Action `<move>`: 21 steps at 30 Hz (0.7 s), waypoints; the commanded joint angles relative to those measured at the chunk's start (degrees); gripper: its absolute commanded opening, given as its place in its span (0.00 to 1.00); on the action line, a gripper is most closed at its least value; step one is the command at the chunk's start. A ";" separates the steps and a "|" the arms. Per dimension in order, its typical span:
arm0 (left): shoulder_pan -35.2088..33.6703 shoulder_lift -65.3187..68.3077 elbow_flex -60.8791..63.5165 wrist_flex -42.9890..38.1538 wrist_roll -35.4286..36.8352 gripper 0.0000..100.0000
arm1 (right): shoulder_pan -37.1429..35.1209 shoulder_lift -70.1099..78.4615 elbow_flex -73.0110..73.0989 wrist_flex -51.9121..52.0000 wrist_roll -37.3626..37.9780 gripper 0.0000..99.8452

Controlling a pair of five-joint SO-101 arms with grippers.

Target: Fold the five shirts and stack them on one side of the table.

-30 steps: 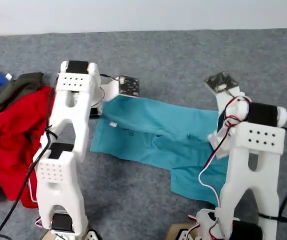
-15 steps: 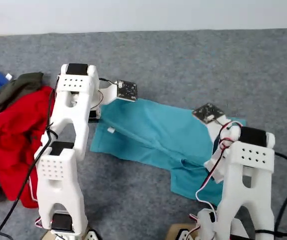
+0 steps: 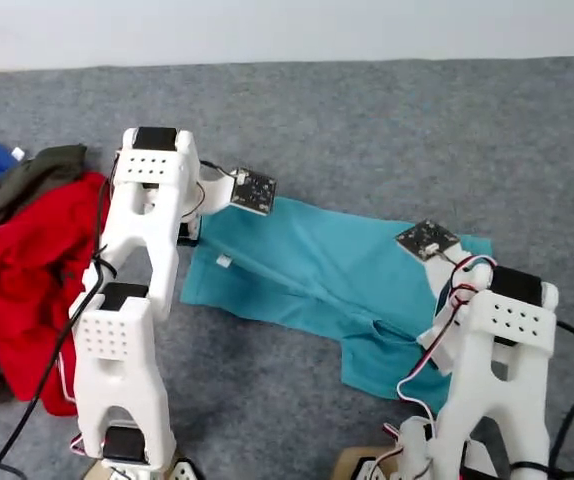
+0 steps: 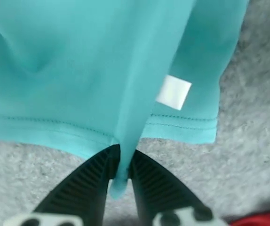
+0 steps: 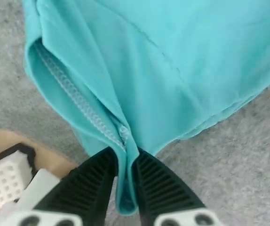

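Two clenched grips hold the thin teal fabric shirt (image 3: 317, 270) mid-counter: left end effector (image 4: 122, 159) on a hem, right end effector (image 5: 124, 159) on a seamed edge. Uneven pulling could slip these shallow pinches or bunch cloth on the rough grey counter (image 3: 417, 130). A red-olive-blue shirt heap (image 3: 17, 270) crowds its left edge, with a pale wall (image 3: 267, 30) beyond.

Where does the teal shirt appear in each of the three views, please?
High view: the teal shirt is spread across the middle of the grey table cover.
Left wrist view: its hemmed edge with a white label is pinched in the left gripper.
Right wrist view: a seamed fold is pinched in the right gripper.
Shared landmark: the grey table cover under the shirt.
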 commanded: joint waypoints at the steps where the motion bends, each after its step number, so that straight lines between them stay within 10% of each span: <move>1: -0.62 -3.69 0.92 1.85 -1.93 0.00 | 0.66 -2.24 -0.44 3.38 0.53 0.01; 21: -1.14 -11.34 13.67 -1.23 -6.86 0.01 | -3.56 -2.33 -0.44 4.88 0.18 0.04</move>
